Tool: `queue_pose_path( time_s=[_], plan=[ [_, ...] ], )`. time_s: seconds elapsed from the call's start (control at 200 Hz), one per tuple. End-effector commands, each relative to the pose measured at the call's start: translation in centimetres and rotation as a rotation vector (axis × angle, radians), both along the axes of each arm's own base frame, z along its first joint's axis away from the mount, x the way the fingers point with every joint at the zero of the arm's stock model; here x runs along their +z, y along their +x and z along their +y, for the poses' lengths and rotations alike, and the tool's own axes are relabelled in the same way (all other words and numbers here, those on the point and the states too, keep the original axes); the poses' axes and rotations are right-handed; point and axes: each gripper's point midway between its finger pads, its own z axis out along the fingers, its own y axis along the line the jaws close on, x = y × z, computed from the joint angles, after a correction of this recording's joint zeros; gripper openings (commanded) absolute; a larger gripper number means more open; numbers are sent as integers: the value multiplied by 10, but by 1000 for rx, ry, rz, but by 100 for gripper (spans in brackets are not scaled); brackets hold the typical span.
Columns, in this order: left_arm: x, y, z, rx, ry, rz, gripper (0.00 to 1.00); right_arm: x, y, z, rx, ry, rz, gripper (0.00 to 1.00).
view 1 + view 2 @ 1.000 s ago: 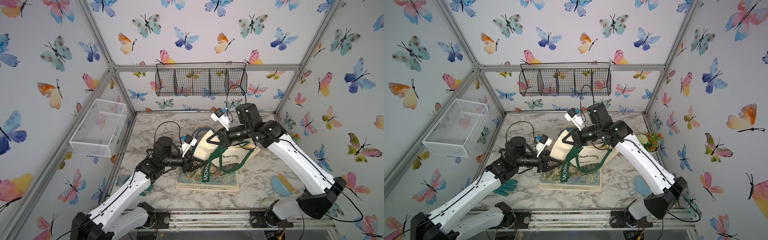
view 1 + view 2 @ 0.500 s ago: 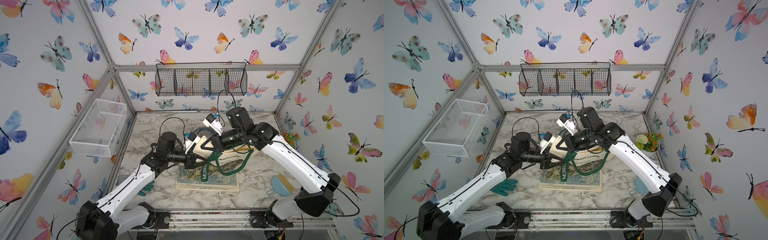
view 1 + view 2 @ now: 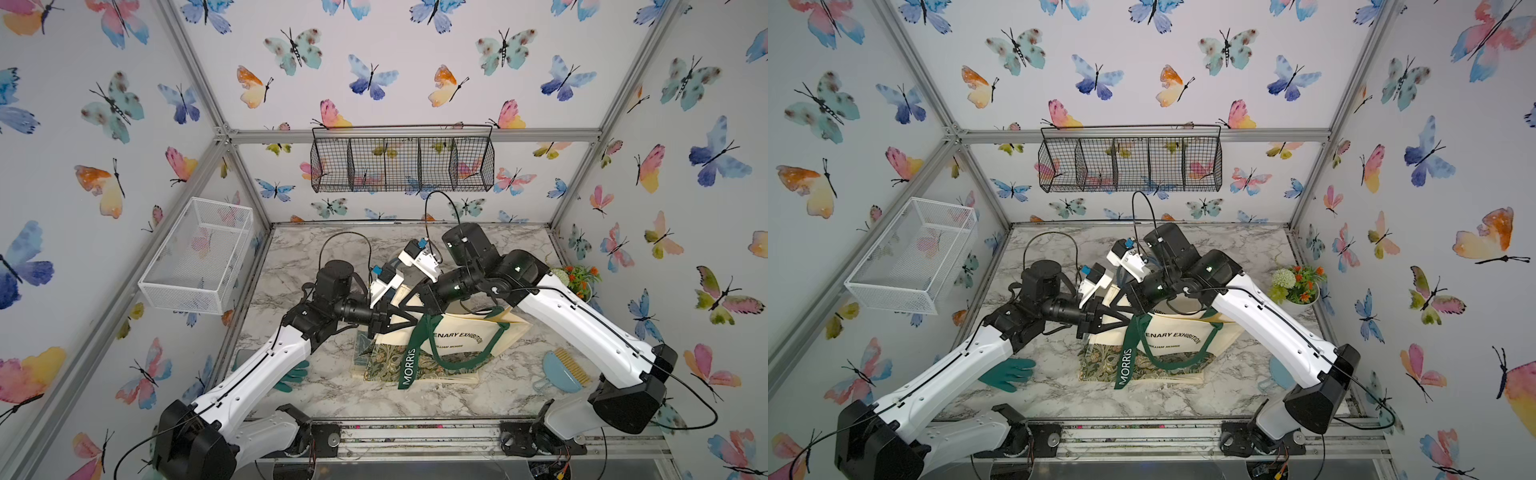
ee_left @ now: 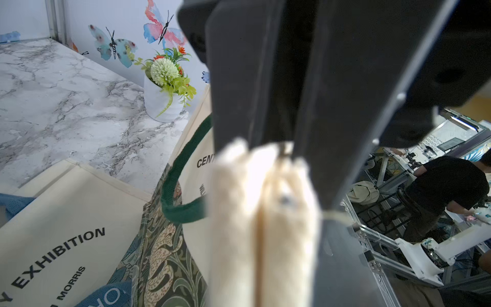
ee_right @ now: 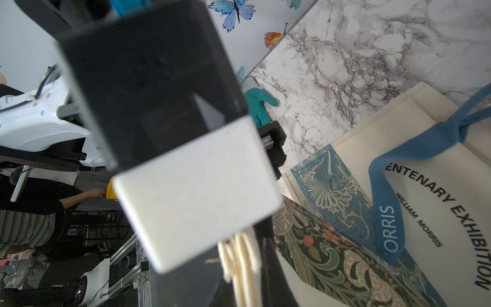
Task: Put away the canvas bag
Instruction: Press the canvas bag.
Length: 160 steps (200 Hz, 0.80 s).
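- Surface: white-grey marble counter [image 3: 332, 257]; aluminium-framed enclosure, with butterfly wallpaper on the walls.
- Fixtures: black wire basket [image 3: 401, 166] with compartments hangs on the back wall; white mesh basket [image 3: 195, 253] hangs on the left wall.
- Loose items: green glove [image 3: 1011, 374] near the front left, partly under the left arm; light-blue brush [image 3: 563, 372] at the front right; potted flowers [image 3: 1296, 286] by the right wall.
- Canvas bag [image 3: 465, 345]: cream, mid-counter, printed face toward the top cameras; its lower part rests on a floral-patterned flat item [image 3: 386, 365], book or panel I cannot tell.
- Bag axis: long side runs left to right across the counter; the upper edge faces the back wall and is raised at its left end; green straps [image 3: 409, 357] hang toward the front edge.
- Left end effector [image 4: 271, 154]: closed tight on bunched cream folds of the bag's edge.
- Right end effector [image 5: 239, 255]: closed narrow on folds of the same fabric; the two meet at the raised corner, fingers almost touching.
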Motion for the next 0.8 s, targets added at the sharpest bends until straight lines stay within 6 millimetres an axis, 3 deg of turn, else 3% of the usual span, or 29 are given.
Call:
queue_pose_path(
  time_s=[0.0,0.075,0.135,0.26,0.42,0.551,0.716,0.796],
  plan=[
    [11,-21,2,-97,-38,-106,0,44,-5,9,39,145,-118,3],
    [5,-14,2,-64,1,-136,0,43,-14,3,59,150,-112,7],
    [-2,3,2,17,72,-205,0,39,-24,0,92,167,-91,13],
    [-9,31,12,151,192,-436,0,38,-32,-13,85,181,-117,38],
    [3,31,21,159,145,-758,0,60,-11,-48,-96,117,-326,66],
    [19,14,34,6,20,-886,0,78,-5,-76,-187,88,-444,82],
    [49,-1,53,-79,-133,-909,0,54,-4,-97,-209,1,-507,92],
    [59,-7,59,-124,-180,-893,0,53,-5,-105,-240,15,-526,96]
  ],
)
